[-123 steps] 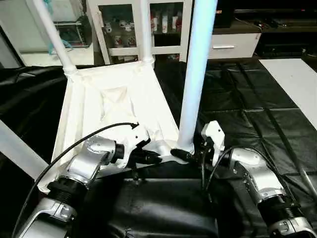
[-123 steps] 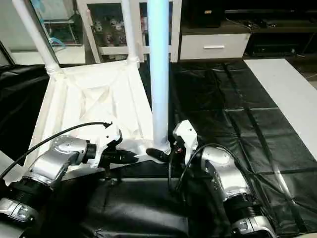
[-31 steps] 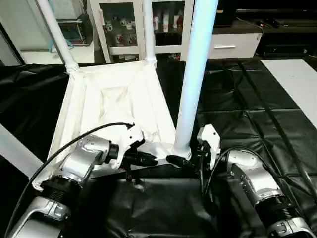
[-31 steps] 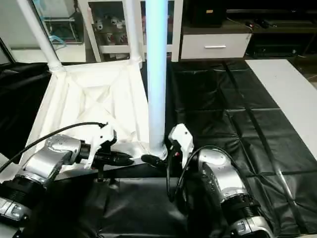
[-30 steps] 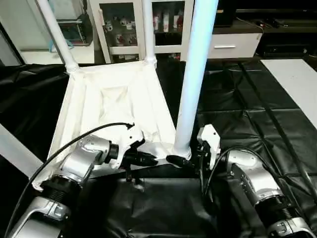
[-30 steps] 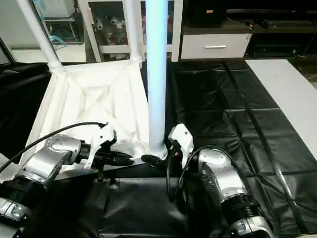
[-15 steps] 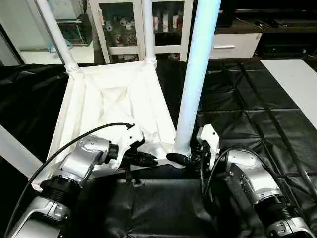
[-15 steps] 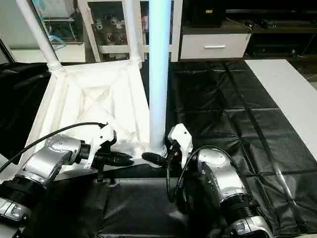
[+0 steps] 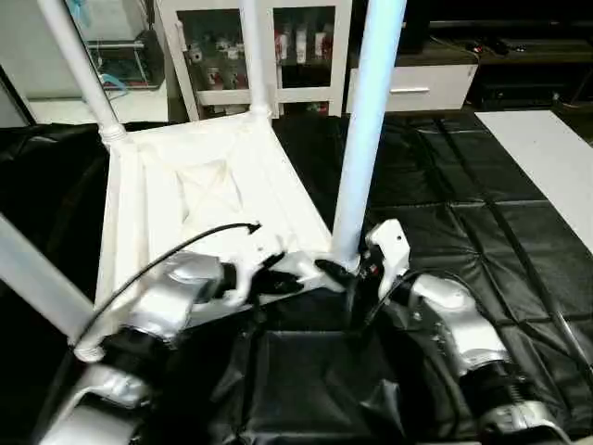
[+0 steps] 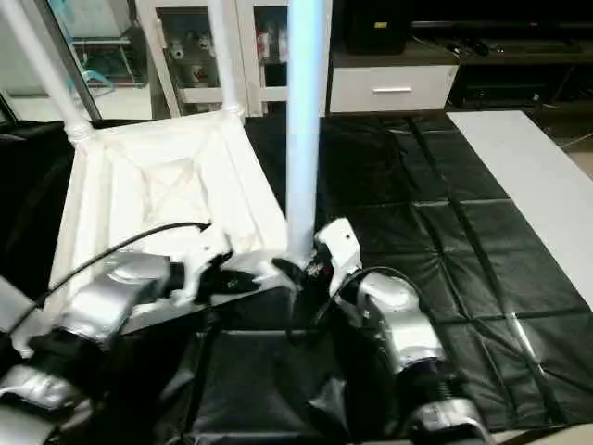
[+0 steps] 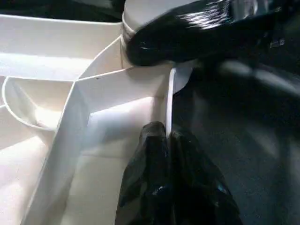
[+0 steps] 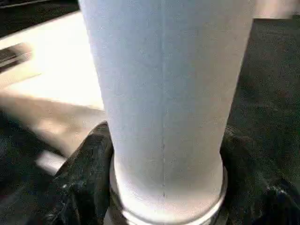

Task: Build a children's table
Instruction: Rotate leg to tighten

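The children's table lies upside down on the black cover, its white ribbed tabletop (image 9: 199, 195) facing up. Legs stand in its back-left corner (image 9: 79, 74) and back-right corner (image 9: 252, 56), and another leg (image 9: 32, 278) crosses the picture's left edge. The near-right leg (image 9: 364, 130) rises from its corner socket. My right gripper (image 9: 339, 272) is shut on this leg's base; in the right wrist view a black finger (image 12: 86, 178) hugs each side of the leg (image 12: 164, 79). My left gripper (image 9: 289, 284) is shut on the tabletop's thin near rim (image 11: 169, 93), close to that socket.
The black-covered work table (image 9: 454, 185) stretches to the right and front. A white panel (image 9: 547, 148) lies at its far right. A white glass-door cabinet (image 9: 287, 46) and a white drawer unit (image 9: 417, 88) stand behind. A black cable (image 9: 176, 250) arches over my left forearm.
My right gripper's fingers have closed in on the base of the near-right leg. The whole picture has shifted with the camera. My left gripper keeps its pinch on the rim.
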